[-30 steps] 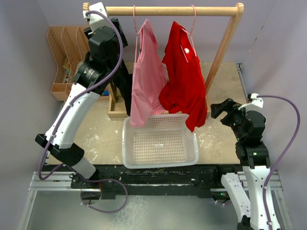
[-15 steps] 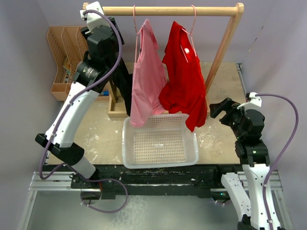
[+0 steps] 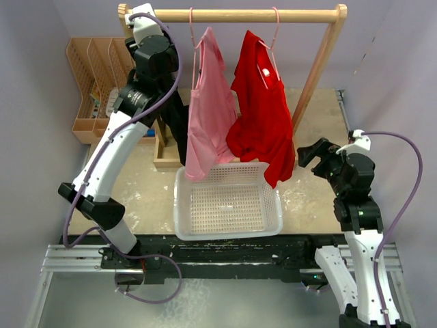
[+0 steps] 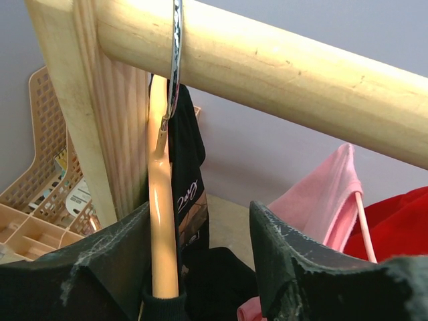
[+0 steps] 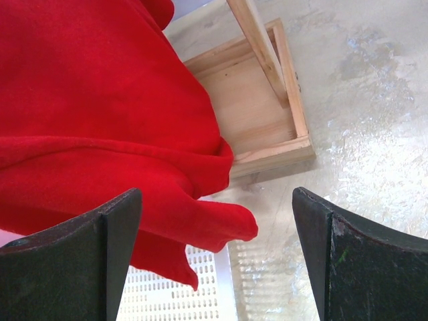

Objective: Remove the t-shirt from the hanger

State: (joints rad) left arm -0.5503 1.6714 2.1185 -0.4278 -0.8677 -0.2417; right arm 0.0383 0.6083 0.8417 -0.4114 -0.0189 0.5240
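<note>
Straddling the peach hanger (image 4: 162, 227): left end effector (image 4: 200, 221), partly open, gripping nothing, one jaw on each side of the hanger neck, just under the wooden rail (image 4: 281, 73) beside its left post (image 4: 73, 100).
- Black t-shirt (image 4: 184, 194), taken as the task item: on that hanger, draped straight down below the jaws, long axis vertical, over the far left of the surface (image 3: 321, 116). The left arm is much the nearer.
- Right end effector (image 5: 215, 194): wide open, empty, near the hem of the red t-shirt (image 3: 263, 116).
- Pink t-shirt (image 3: 208, 116): hung between black and red.
- White basket (image 3: 179, 205): middle of near edge, nothing visible inside.
- Tan organiser (image 3: 85, 68): far left corner, small unidentifiable items.
</note>
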